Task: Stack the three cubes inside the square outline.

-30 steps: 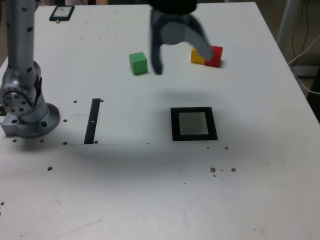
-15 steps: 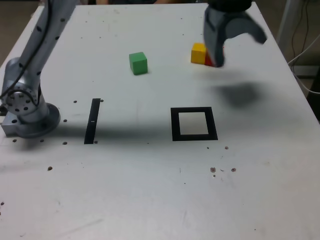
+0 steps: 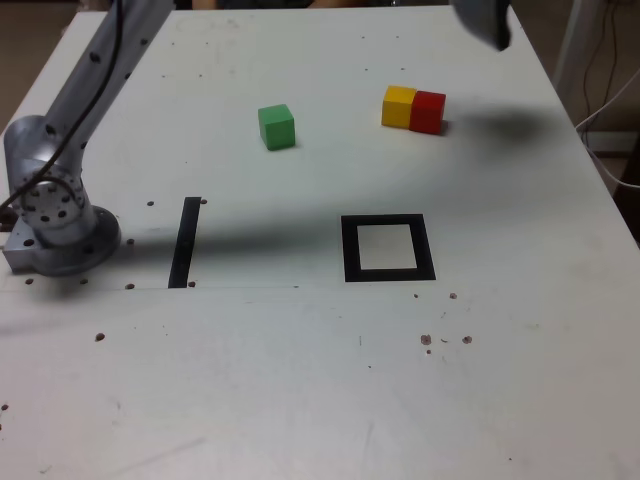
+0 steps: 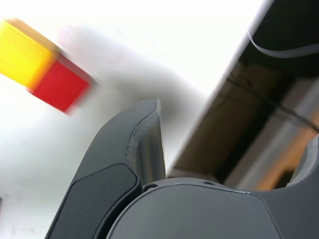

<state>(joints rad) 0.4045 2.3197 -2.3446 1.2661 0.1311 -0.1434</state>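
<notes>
1. The end effector [image 3: 484, 20], spread wide and carrying nothing, hangs near the table's [image 3: 300, 400] right edge, to the right of the cubes.
2. The yellow cube [image 3: 398, 106] and red cube [image 3: 428, 111] touch, so separating them looks awkward; the green cube [image 3: 276, 127] sits well apart.
3. The square outline [image 3: 388, 248] is unfilled; no stacking has begun.

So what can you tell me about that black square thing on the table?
The square outline is a thick black frame with a pale centre, lying flat on the white table, and looks like a thin sheet or tape. It sits towards the exterior view's right, nearer the camera than the cubes. Nothing rests on it or touches it; its centre is bare. In the exterior view its sides run roughly parallel to the table's edges. A few dark specks dot the table just in front of it.
</notes>
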